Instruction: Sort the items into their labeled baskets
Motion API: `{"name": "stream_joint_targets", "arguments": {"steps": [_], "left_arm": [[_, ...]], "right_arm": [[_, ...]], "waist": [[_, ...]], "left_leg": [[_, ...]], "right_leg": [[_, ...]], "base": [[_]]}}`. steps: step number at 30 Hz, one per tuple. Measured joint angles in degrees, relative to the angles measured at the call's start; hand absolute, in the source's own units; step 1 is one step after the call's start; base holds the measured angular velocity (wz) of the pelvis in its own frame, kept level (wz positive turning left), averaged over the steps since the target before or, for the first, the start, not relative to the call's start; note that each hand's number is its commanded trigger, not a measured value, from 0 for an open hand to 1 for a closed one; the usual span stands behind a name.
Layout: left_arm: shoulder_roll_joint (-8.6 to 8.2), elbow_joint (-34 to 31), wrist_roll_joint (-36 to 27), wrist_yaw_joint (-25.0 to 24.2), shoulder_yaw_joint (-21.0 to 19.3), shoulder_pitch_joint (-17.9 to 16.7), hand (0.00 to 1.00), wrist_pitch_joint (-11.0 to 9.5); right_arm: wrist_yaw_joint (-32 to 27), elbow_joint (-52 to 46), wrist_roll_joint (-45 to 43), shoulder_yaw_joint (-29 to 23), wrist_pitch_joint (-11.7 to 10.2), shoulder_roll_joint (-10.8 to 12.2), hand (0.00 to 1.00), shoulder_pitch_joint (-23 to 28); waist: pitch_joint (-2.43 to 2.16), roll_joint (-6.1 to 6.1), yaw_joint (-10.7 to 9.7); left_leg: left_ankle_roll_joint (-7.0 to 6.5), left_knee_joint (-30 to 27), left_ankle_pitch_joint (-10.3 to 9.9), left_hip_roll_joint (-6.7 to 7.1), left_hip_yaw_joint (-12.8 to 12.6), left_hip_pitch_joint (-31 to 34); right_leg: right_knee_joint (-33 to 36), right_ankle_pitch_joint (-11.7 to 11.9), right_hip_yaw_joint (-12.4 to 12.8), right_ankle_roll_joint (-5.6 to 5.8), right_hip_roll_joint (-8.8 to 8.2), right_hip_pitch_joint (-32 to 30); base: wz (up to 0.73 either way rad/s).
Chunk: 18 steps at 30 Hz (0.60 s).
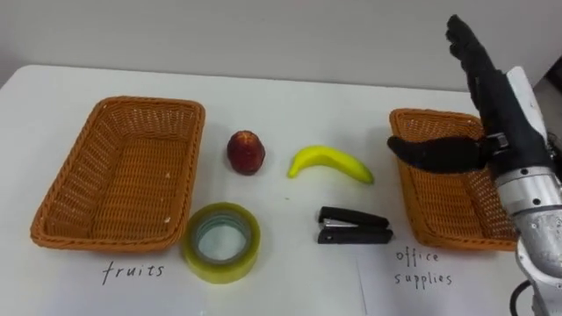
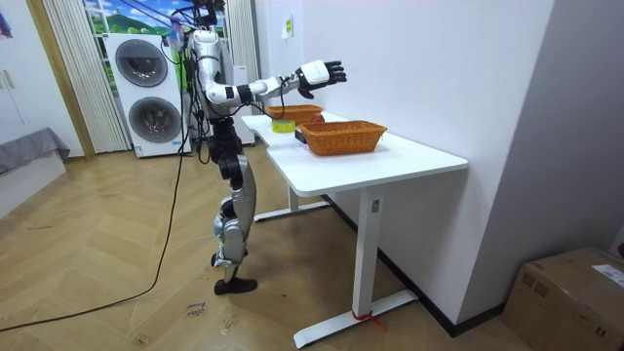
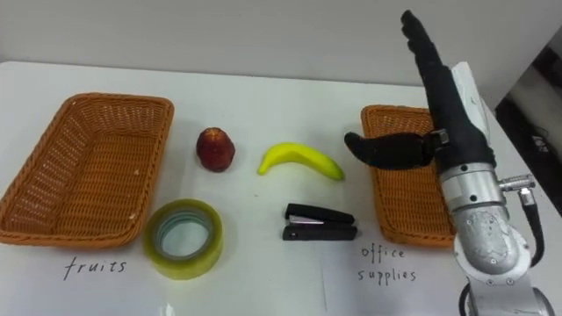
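Wicker basket (image 1: 443, 211) at three o'clock sits beneath the right hand (image 1: 496, 101), spread wide and empty. Room view adds washing machines (image 2: 146, 88) behind the standing robot.

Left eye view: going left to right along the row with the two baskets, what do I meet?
Left basket → red fruit → banana → right basket, with the open right hand above it. The tape roll and stapler lie nearer, off this row.

head stereo looks down at table (image 1: 290, 290); room camera sideways.
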<state>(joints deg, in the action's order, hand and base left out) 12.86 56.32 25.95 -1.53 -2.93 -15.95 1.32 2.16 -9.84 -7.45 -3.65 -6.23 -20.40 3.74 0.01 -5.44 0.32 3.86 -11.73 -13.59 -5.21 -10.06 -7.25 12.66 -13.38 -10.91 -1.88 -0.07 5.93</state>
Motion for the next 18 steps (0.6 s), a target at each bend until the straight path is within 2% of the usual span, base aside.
{"name": "stream_joint_targets", "arguments": {"steps": [7,9,18], "left_arm": [[0.03,0.55,-0.02,-0.22,-0.16,0.5,0.0,0.02],[0.03,0.55,-0.01,-0.14,-0.15,0.67,0.0,0.02],[0.29,0.52,-0.02,-0.15,-0.15,0.59,0.0,0.02]], "right_arm": [[3.63,0.71,-1.95,0.6,0.22,-0.08,0.0,0.0],[4.56,0.99,-1.97,1.07,1.2,-0.09,0.0,0.0],[6.79,1.64,-4.31,1.3,2.5,-0.14,0.0,0.09]], "waist": [[-0.03,-0.06,0.29],[-0.01,-0.11,0.29],[0.02,-0.32,0.04]], "left_leg": [[0.0,-0.03,0.0,0.0,0.02,0.74],[0.0,0.0,0.0,-0.02,0.02,0.77],[0.01,-0.02,-0.01,-0.07,0.03,0.74]], "right_leg": [[0.0,0.02,0.02,-0.02,0.02,-0.79],[-0.01,0.02,0.02,-0.01,0.04,-0.83],[-0.11,0.11,-0.3,0.02,0.01,-0.31]], "base": [[0.0],[0.0],[0.0]]}}
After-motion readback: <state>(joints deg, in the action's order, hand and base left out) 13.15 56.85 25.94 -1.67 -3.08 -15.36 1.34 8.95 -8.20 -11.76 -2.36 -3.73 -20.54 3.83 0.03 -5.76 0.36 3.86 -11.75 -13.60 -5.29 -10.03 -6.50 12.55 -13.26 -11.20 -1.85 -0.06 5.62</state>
